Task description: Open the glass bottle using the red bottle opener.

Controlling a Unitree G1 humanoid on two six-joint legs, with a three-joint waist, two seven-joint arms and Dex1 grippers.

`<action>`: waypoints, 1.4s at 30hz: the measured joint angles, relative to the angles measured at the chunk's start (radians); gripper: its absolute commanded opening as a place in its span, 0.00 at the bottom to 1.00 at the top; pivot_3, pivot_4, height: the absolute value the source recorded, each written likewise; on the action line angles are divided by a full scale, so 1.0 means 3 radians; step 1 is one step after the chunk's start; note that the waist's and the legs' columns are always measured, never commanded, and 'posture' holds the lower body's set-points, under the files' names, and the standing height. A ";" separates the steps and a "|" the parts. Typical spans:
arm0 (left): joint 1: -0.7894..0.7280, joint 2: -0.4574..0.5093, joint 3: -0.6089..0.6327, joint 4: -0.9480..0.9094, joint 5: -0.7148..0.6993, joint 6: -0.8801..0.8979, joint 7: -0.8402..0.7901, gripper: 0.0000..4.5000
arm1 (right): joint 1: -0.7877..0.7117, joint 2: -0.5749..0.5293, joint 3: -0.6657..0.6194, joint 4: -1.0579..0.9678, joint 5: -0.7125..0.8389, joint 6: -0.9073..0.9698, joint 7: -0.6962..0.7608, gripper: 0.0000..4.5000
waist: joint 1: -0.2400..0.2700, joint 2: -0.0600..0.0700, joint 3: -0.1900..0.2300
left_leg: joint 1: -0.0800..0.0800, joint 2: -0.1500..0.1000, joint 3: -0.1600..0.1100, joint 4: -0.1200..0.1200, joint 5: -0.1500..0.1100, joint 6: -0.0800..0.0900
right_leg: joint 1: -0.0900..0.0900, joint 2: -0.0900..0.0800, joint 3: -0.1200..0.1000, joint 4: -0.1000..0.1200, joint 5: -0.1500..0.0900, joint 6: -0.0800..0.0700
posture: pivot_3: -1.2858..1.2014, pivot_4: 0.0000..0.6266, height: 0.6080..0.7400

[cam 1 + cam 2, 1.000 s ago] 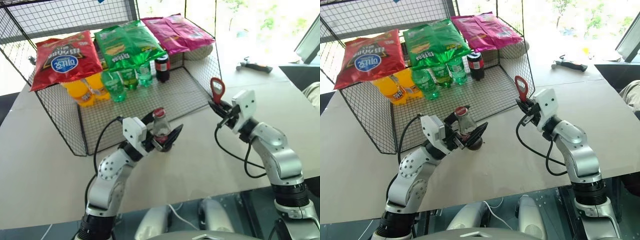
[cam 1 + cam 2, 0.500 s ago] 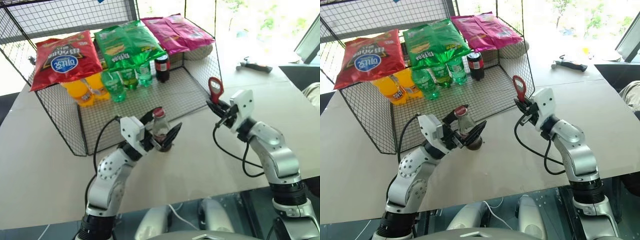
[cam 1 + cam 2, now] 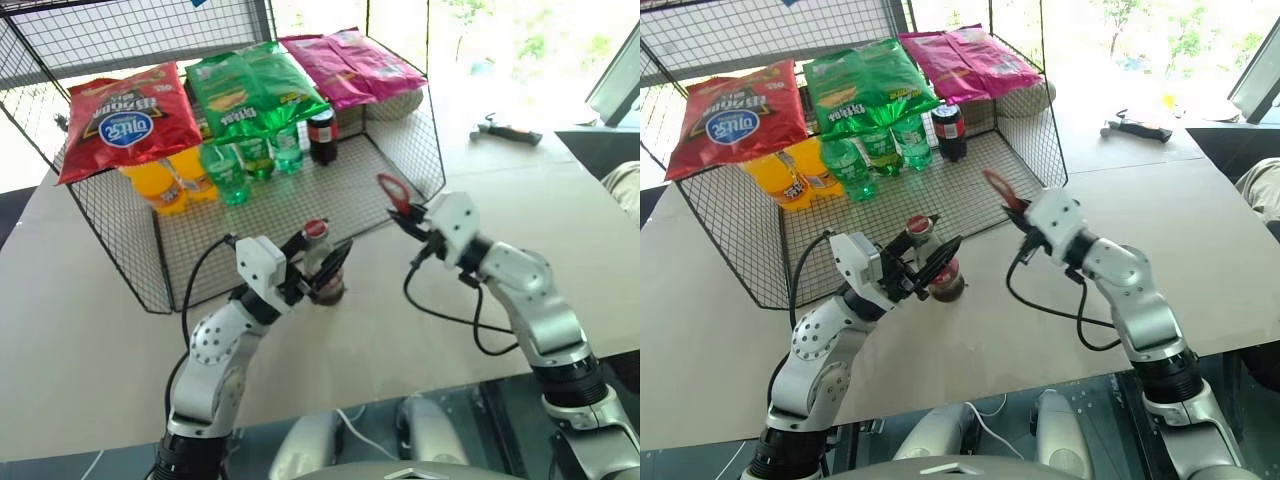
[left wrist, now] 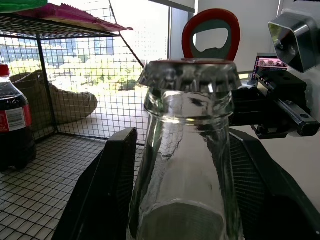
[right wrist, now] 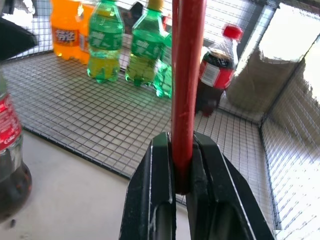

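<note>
Since a second ago the right gripper [image 3: 408,216] has swung in leftward toward the bottle and rolled, so the small flat red bottle opener [image 3: 392,190] it clamps by the handle now leans over, its loop head aimed at the bottle top; meanwhile the left gripper [image 3: 322,268] has narrowed its two black fingers around the small clear contoured glass bottle [image 3: 319,262], which stands upright on the pale tabletop [image 3: 90,340] just in front of the black wire-mesh cage [image 3: 400,150]. Whether both left fingers actually press the glass is hard to tell. One crimped cap [image 4: 187,72] is still on the neck, with the opener's loop close behind it, apart. Inside the cage stand two orange drink bottles [image 3: 160,182], three green plastic bottles [image 3: 250,160] and one dark cola bottle with a red cap [image 3: 322,135]; above them lie three crisp bags, one red [image 3: 125,118], one green [image 3: 255,88], one pink [image 3: 350,65]. A small dark tool [image 3: 505,131] lies well off on the far table, too small to identify.
</note>
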 measured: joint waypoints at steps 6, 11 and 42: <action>0.0000 -0.0004 -0.0027 0.0000 0.0033 -0.0021 0.0004 0.46 | -0.0217 0.0076 0.0380 0.0363 -0.0703 -0.0868 -0.0171 0.00 | 0.0009 -0.0001 0.0000 | 0.0001 -0.0001 0.0001 0.0001 0.0000 0.0000 | 0.0001 0.0000 0.0000 0.0000 0.0000 0.0000 | 0.52 0.24 1.00; -0.0001 -0.0009 -0.0030 0.0000 0.0053 -0.0026 0.0014 0.46 | -0.0333 0.0146 0.0486 0.0739 -0.0999 -0.1326 -0.0279 0.00 | 0.0002 -0.0001 0.0000 | 0.0002 -0.0001 0.0002 0.0000 0.0000 0.0000 | 0.0001 0.0001 0.0002 0.0000 0.0000 0.0000 | 0.52 0.24 1.00; -0.0031 -0.0020 -0.0033 0.0060 0.0081 0.0009 0.0055 0.46 | -0.0292 0.0329 0.0564 0.1085 -0.1681 -0.1930 -0.0732 0.00 | 0.0005 0.0011 -0.0016 | 0.0019 0.0000 0.0009 0.0000 0.0002 -0.0002 | 0.0013 0.0003 0.0010 0.0003 0.0000 -0.0001 | 0.52 0.24 1.00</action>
